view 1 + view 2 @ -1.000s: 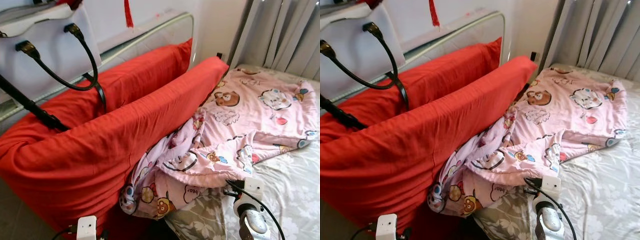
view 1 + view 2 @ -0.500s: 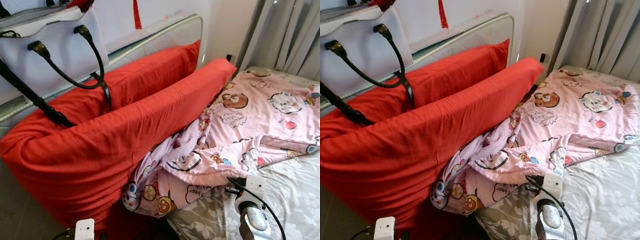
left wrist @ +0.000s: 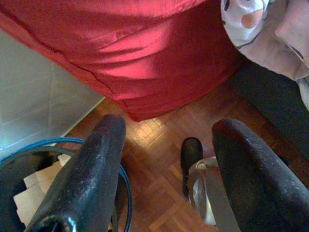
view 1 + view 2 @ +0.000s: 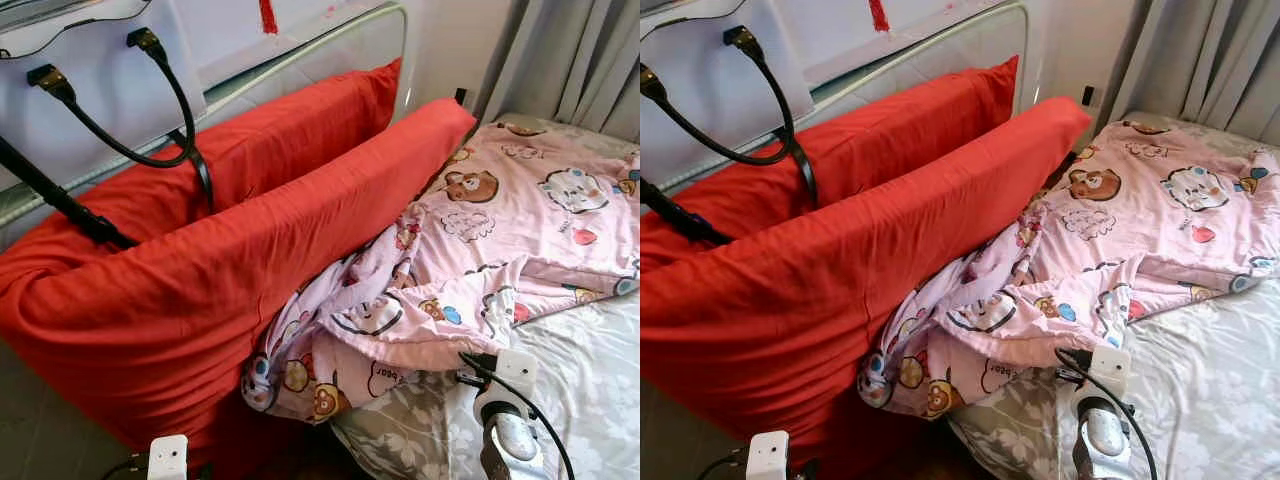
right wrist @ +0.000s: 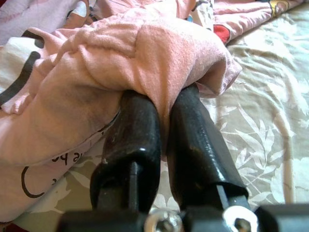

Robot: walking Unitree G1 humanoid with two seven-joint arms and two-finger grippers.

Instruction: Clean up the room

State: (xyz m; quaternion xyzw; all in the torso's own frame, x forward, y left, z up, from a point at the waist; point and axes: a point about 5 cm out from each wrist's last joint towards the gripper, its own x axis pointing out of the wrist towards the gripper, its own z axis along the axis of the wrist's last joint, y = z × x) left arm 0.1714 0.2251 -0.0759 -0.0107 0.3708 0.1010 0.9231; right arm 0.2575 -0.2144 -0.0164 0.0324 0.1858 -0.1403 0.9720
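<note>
A pink cartoon-print blanket (image 4: 520,230) lies crumpled across the bed, its bunched end against a long red folded cushion. My right gripper (image 5: 164,104) is shut on a fold of the blanket's near edge, with pink cloth pinched between its two black fingers (image 5: 137,130). The right wrist (image 4: 505,430) shows low at the bed's near side, just under that edge. My left gripper (image 3: 169,130) hangs open over the wooden floor beside the bed, with nothing between its fingers.
A white handbag (image 4: 90,70) with black handles rests on top of the red cushion against the metal headboard rail (image 4: 330,45). The grey floral sheet (image 4: 590,380) covers the mattress. Grey curtains (image 4: 580,60) hang behind. A blue-rimmed bin (image 3: 29,164) stands on the floor.
The head camera has shifted, so the whole scene sits slightly differently. My right gripper keeps its hold at the blanket's edge; the cushion, bag and blanket have not visibly moved.
</note>
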